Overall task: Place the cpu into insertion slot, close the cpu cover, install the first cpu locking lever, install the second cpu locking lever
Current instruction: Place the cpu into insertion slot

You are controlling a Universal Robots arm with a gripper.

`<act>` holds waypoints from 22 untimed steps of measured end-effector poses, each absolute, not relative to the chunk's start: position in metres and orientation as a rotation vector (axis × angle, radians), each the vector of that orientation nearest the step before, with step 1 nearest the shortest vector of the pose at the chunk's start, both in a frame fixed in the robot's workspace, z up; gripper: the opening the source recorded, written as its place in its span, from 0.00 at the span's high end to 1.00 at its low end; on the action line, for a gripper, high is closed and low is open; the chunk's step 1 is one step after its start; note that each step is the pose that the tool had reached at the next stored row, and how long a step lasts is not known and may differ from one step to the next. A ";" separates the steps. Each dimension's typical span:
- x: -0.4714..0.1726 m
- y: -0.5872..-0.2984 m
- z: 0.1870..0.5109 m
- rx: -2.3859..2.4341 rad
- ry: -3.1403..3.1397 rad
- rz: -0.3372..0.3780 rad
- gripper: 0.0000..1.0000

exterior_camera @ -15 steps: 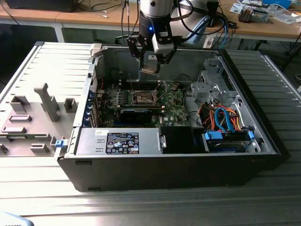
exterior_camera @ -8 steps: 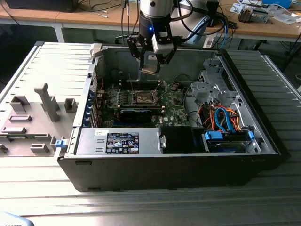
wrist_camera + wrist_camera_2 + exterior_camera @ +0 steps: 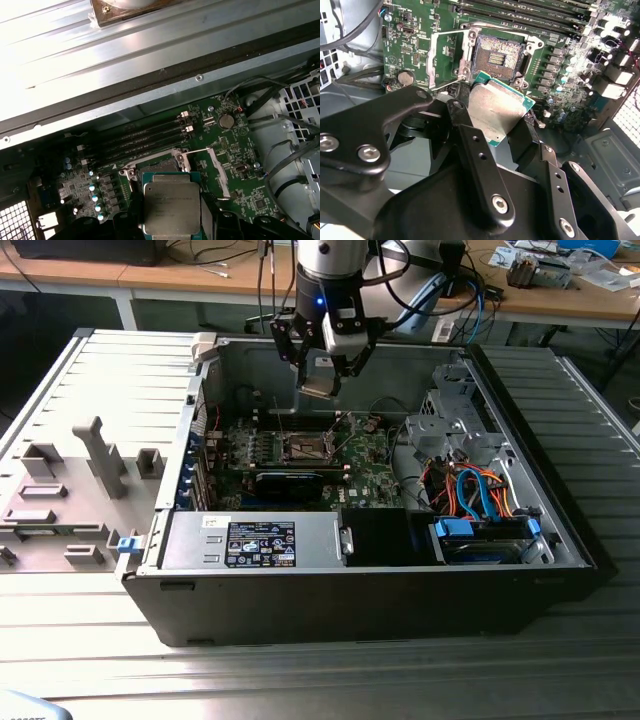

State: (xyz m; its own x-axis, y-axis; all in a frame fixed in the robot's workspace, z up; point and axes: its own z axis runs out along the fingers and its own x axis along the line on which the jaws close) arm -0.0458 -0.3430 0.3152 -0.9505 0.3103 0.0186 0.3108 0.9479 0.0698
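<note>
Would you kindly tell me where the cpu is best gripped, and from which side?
Probably by two opposite edges, from above its flat top: the cpu is a thin square plate, and the pincer holds it that way.

Cluttered wooden desk [image 3: 570, 302] behind ribbed metal table [image 3: 300, 680]

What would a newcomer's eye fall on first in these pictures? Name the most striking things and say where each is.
The gripper hangs over the open computer case, its jaws shut on the silvery cpu. Beneath it, on the green board, the insertion slot lies bare, its dark centre showing.
</note>
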 end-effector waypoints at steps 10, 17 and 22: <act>-0.046 -0.343 0.315 -0.534 -3.089 -0.097 0.45; -0.046 -0.343 0.314 -0.548 -3.087 -0.097 0.45; -0.046 -0.343 0.313 -0.603 -3.078 -0.097 0.45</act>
